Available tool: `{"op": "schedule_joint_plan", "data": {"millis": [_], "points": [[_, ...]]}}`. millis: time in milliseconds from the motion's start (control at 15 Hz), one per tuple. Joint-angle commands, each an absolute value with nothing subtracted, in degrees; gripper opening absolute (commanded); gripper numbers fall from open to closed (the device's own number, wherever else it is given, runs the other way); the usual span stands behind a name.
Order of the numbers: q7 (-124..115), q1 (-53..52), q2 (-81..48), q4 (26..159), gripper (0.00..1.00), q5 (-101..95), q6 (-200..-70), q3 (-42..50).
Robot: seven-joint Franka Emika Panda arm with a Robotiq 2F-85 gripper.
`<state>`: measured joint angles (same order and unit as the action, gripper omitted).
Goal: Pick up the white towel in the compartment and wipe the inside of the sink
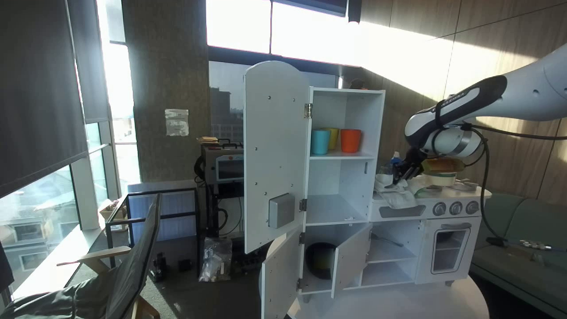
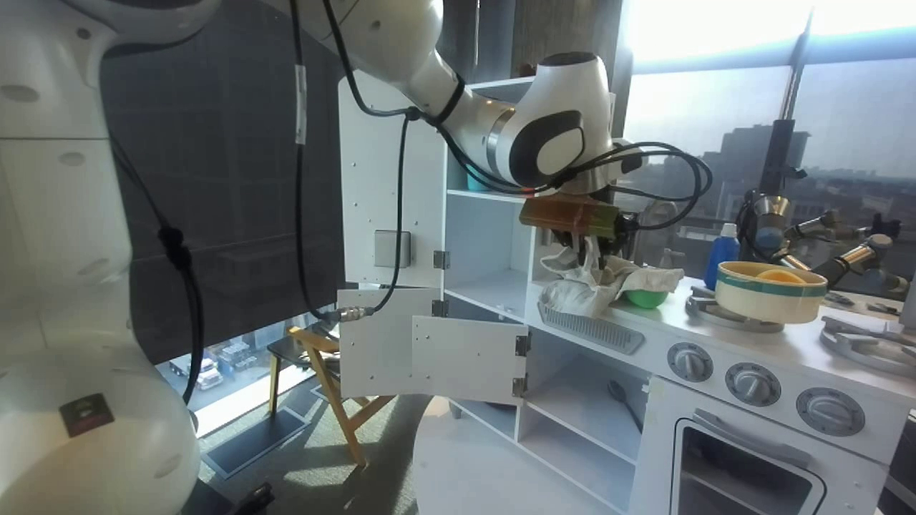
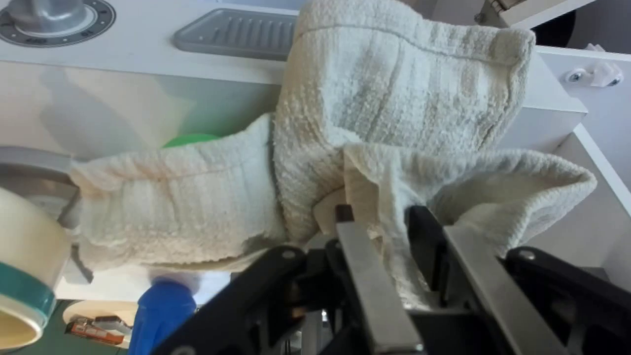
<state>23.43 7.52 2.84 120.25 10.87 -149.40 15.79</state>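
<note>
The fingers point(image 3: 427, 246) are opening at the white towel point(image 3: 315, 153). Next should be pressing and sweeping, minding the green bowl point(image 3: 191, 139) at ten o'clock in the wrist view.

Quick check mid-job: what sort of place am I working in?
Probably a lab or office room rather than a real kitchen: a play kitchen stands on a round white table, and a big window looks out on buildings.

In both exterior views, arched along the arm point(image 1: 531, 95) above the fingers point(image 3: 378, 296), bent at the wrist point(image 2: 564, 146) just over them, pointed downward, in the wrist view set side by side, opening across a narrow gap.
</note>
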Motion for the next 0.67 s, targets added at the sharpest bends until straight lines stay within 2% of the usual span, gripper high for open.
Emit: {"op": "schedule_joint_plan", "data": {"millis": [0,267,333,600], "points": [[15.13,9.39,6.8,119.93,0.65,-0.48,-148.33,13.61],[12.36,9.08,7.4,118.6,0.95,-3.74,-146.27,12.81],[12.85,8.67,7.45,118.3,0.99,-2.73,-146.21,12.67],[13.49,7.49,6.54,115.63,1.0,-1.78,-145.56,11.01]]}}
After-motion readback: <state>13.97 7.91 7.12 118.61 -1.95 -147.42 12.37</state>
